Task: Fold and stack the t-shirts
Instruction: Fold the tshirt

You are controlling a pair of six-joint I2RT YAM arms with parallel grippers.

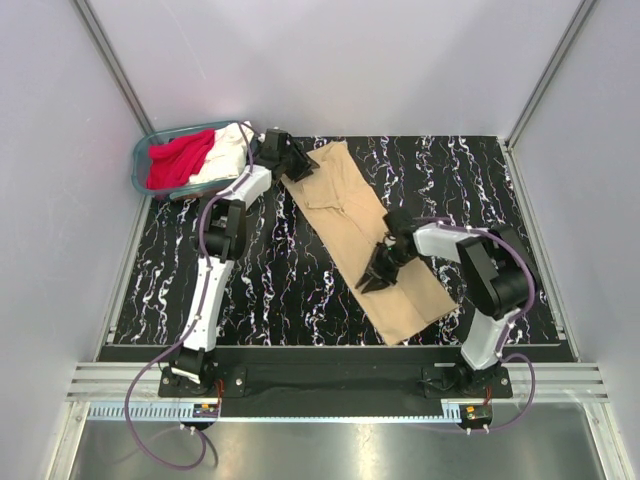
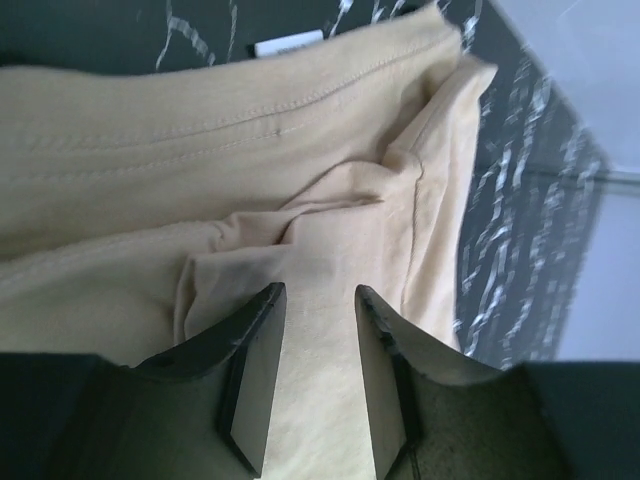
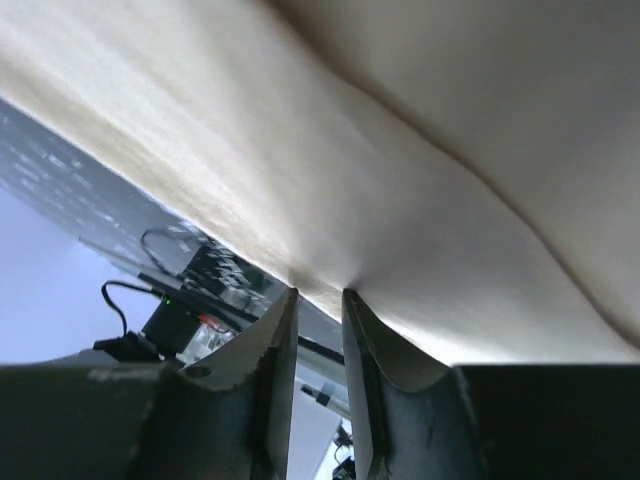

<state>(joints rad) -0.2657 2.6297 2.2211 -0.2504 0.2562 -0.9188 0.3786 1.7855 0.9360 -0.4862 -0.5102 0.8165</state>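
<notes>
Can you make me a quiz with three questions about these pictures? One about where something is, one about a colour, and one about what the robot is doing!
1. Where are the red t-shirt and the white t-shirt?
A. Draped over an arm
B. In the teal basket
C. Held up in the air

2. What colour is the t-shirt spread on the table?
A. Blue
B. Green
C. Tan

3. What is the right end effector doing?
A. Sweeping over the tan t-shirt
B. Hanging wide open in the air
C. Reaching into the basket

Answers:
1 B: both lie bunched inside the basket at the far left.
2 C: the cloth looks tan in every view.
3 A: in the right wrist view, its fingers are part open and the cloth isn't gathered between them.
</notes>
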